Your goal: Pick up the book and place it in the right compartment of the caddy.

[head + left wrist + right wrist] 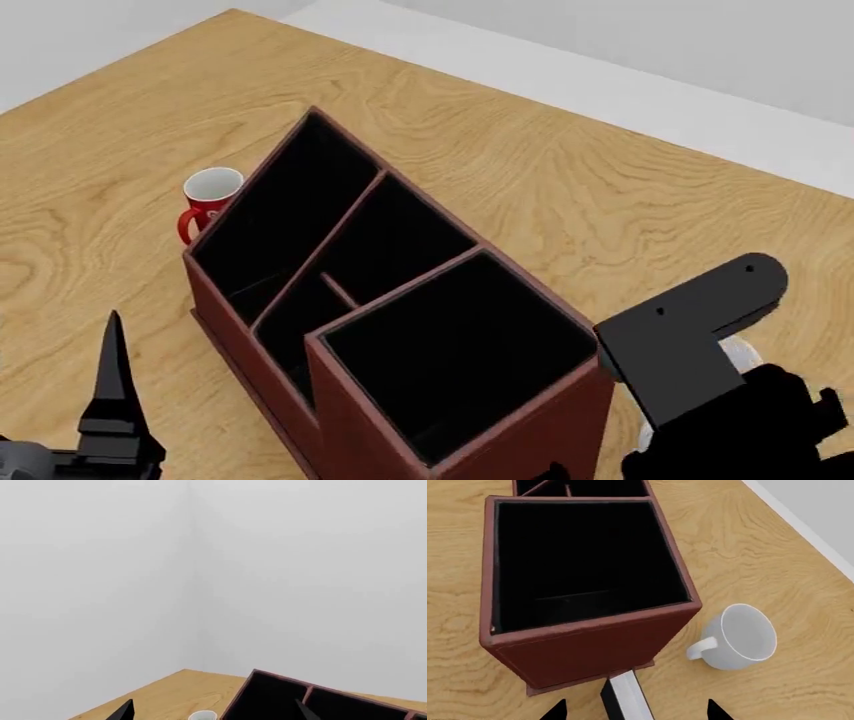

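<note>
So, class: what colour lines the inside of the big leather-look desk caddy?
Black, inside the reddish-brown leather-look caddy; head view shows it best.

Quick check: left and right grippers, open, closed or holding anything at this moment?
Left gripper: open, empty.
Right gripper: open, empty, poised over the book beside the caddy.

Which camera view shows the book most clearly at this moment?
The right wrist view: the book lies on the table against the caddy base, white page edges visible, between the right gripper fingertips. The head and left wrist views do not show it.
</note>
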